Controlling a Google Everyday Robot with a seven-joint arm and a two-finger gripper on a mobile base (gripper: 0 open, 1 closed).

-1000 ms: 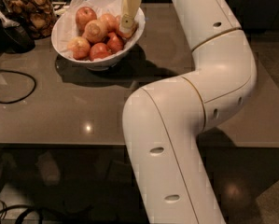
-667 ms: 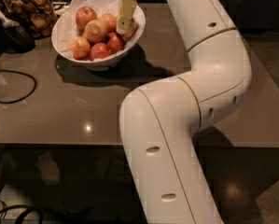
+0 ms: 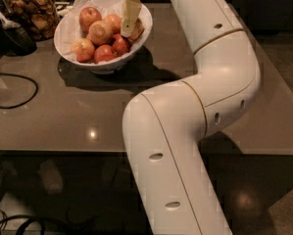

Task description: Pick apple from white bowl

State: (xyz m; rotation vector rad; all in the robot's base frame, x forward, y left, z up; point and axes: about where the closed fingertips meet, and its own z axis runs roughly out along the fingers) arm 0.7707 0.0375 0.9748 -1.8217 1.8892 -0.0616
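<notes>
The white bowl [image 3: 67, 33], lined with crinkled paper, stands at the back of the table and holds several apples. A pale yellow-tan apple with an orange blush [image 3: 113, 22] lies right of the bowl's middle. My gripper [image 3: 128, 29] hangs down into the right side of the bowl, just right of that apple and close against it. A pale apple showing its stem dimple [image 3: 101, 32] lies in the middle. Smaller deep-red apples [image 3: 105, 53] lie at the front. Another apple is partly hidden behind the gripper.
A glass jar of brown snacks [image 3: 32, 11] stands left of the bowl, with a dark object [image 3: 13, 35] beside it. A black cable [image 3: 13, 89] loops on the table at the left. My white arm [image 3: 205, 92] fills the right half of the view.
The gripper has shifted slightly left and stays down in the bowl's right side. The arm's lower links have swung a little. The apples have not moved.
</notes>
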